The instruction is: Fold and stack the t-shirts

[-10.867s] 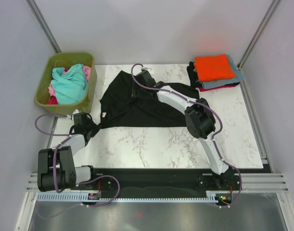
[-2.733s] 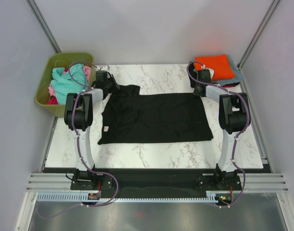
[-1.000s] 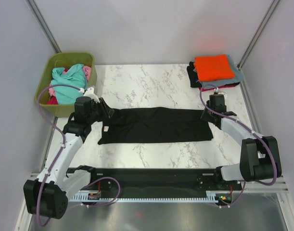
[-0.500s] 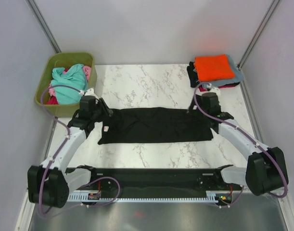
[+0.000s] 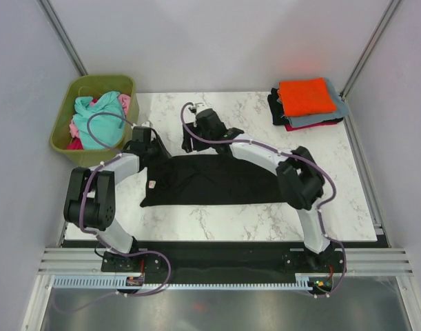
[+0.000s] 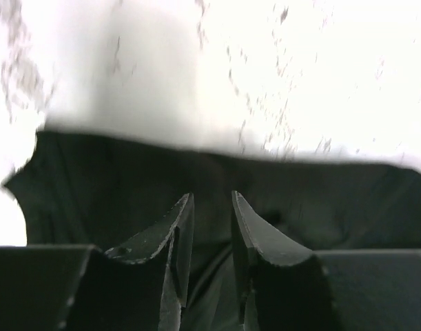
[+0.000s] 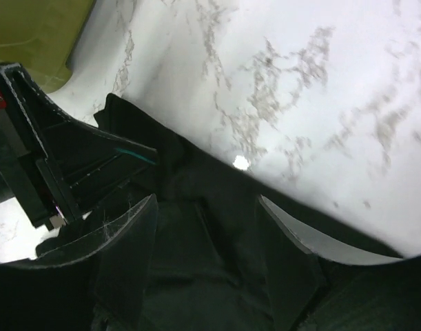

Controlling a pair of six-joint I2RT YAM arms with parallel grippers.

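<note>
Top external view, poorly legible points first: the left gripper [image 5: 153, 145] is dark against dark cloth, so its finger state cannot be read here. Left wrist view is blurred. Its fingers [image 6: 179, 227] stand a narrow slit apart over the black t-shirt [image 5: 224, 181]; cannot tell whether a fold is pinched lower down between them. Right wrist view: the fingers [image 7: 124, 241] stand wide apart with nothing between them, above the shirt's edge. A corner of the olive-green tub [image 5: 100, 78] is cut off at that frame's upper left. Inside the tub the shirts are tangled: a teal t-shirt [image 5: 100, 121] on top, a pink one [image 5: 124, 103] and a red one [image 5: 74, 145] showing only as slivers. The black t-shirt lies right of the tub and nearer the arm bases, a long flat band running away from the tub. Its long edges are fairly straight, its tub-side end is uneven, and a small white tag [image 5: 151, 183] shows there. Both grippers sit at that tub-side end, the left just beside the tub's near right corner. Well apart from the tub, level with it on the far right, is a folded stack. An orange t-shirt [image 5: 306, 96] lies on top, with only edges of grey-blue, magenta and black showing beneath. Materials: soft matte cloth; smooth plastic tub with rounded corners; glossy white grey-veined marble table [image 5: 265, 127].
</note>
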